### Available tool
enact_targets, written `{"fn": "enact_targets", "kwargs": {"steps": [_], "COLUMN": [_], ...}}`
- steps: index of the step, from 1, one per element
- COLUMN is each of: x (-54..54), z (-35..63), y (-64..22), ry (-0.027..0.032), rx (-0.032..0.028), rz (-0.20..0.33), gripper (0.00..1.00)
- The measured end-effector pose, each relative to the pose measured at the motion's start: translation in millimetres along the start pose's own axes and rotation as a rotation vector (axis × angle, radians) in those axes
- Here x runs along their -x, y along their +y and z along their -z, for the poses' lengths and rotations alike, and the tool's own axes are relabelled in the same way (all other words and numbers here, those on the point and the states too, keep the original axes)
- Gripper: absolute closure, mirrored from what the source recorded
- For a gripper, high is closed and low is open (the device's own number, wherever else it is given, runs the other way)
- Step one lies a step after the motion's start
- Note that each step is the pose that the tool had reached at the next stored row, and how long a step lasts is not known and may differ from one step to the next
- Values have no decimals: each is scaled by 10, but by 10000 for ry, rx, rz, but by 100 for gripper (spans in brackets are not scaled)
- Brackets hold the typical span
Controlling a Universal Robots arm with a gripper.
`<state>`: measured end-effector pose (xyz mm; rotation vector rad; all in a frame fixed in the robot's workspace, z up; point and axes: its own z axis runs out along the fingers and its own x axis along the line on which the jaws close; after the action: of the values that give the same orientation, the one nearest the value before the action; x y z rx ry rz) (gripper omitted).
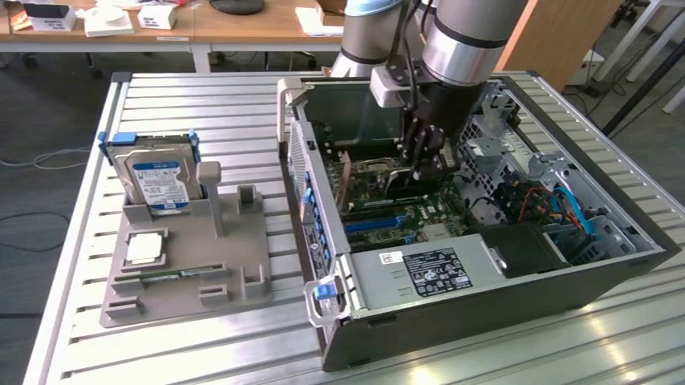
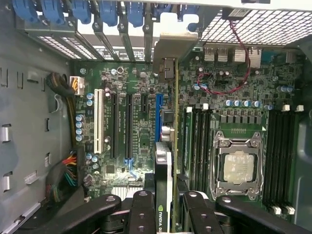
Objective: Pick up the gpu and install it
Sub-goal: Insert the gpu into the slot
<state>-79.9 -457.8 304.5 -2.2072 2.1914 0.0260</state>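
In the computer case (image 1: 471, 297) at the exterior view's right, the tool (image 2: 165, 207) clamps the gpu (image 2: 164, 161) edge-on (bracket toward the rear slots) over the motherboard (image 2: 136, 97).

You see the gpu (image 2: 165, 161) edge-on, its faces hidden; the frame edge cuts off its near end and the claw (image 2: 165, 200); the power supply label (image 1: 428, 271) print is illegible.
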Motion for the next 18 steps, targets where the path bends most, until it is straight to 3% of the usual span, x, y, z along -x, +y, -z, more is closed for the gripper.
{"fn": "enact_targets", "kwargs": {"steps": [6, 18], "x": [-4, -4], "z": [-66, -73], "y": [1, 25], "ry": [-1, 1], "rx": [0, 1], "rz": [0, 2], "gripper": [73, 73]}}
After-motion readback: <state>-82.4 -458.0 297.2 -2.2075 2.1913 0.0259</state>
